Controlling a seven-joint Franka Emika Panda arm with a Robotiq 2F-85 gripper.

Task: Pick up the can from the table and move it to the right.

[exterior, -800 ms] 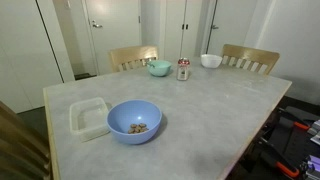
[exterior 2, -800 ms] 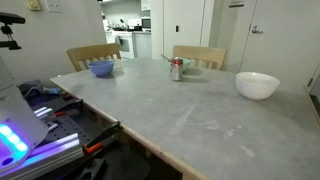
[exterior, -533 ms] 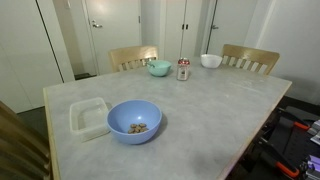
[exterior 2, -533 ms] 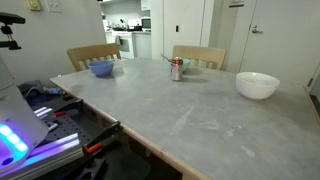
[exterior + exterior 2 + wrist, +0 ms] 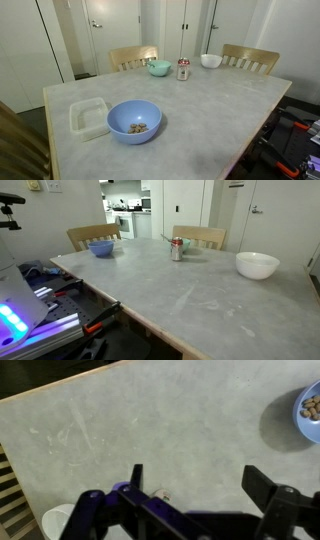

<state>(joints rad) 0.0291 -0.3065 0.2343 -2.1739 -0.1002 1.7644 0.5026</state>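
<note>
The can (image 5: pixel 183 69) stands upright near the far edge of the table (image 5: pixel 205 125), between a teal bowl (image 5: pixel 159 68) and a white bowl (image 5: pixel 211 60). It also shows in an exterior view (image 5: pixel 177 249), small, with a red-and-white label. My gripper (image 5: pixel 200 485) shows only in the wrist view, open and empty, high above the grey tabletop (image 5: pixel 170 420). A small round thing, perhaps the can's top (image 5: pixel 163 493), peeks out just behind the gripper body. The arm is partly in view in one exterior view.
A blue bowl (image 5: pixel 134 121) holding some food and a clear plastic container (image 5: pixel 88 117) sit near the front left. The blue bowl also shows at the wrist view's right edge (image 5: pixel 310 410). Two wooden chairs (image 5: pixel 133 57) (image 5: pixel 250 58) stand behind the table. Equipment lies on a stand beside the table.
</note>
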